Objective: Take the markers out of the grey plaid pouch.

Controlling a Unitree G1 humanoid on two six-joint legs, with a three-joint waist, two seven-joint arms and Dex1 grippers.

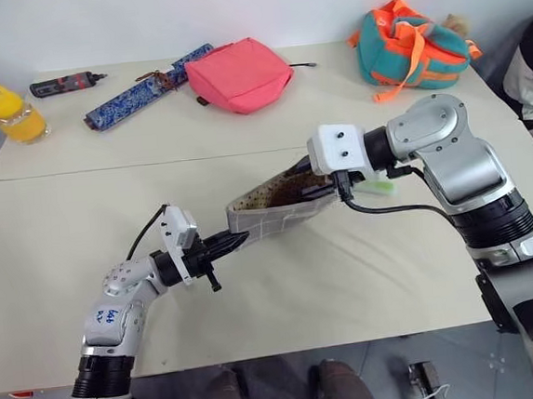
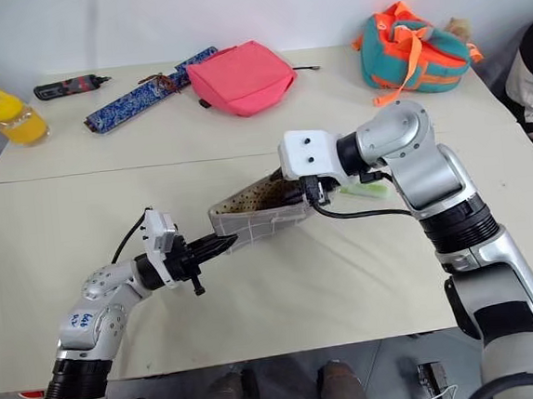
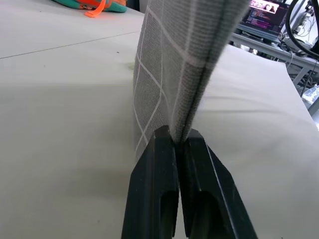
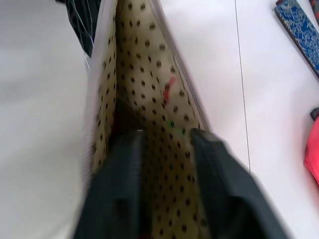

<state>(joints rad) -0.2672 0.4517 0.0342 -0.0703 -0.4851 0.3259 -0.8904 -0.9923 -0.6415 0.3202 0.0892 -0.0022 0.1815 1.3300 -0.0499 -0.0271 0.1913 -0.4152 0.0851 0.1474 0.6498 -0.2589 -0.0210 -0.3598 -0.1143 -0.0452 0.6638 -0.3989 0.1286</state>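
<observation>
Now left tool (image 3: 178, 142) pinching grey plaid pouch (image 1: 277, 215) edge, mouth agape

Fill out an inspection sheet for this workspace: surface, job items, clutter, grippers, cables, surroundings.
Surface: pale tables pushed together, a seam between them.
Job's things: grey plaid pouch held off the table, mouth open, dotted tan lining showing; a red bit, possibly a marker, lies inside.
Clutter: yellow bottle, black-and-red tool, long blue patterned case, pink pouch, teal-and-orange bag, all at the far edge; a green item beside the right wrist.
Grippers: left gripper shut on the pouch's end; right gripper inside the pouch's mouth, fingers apart.
Cables: black cable looping from the right wrist; another at the left wrist.
Surroundings: white wall; a person's sleeve on the right.
</observation>
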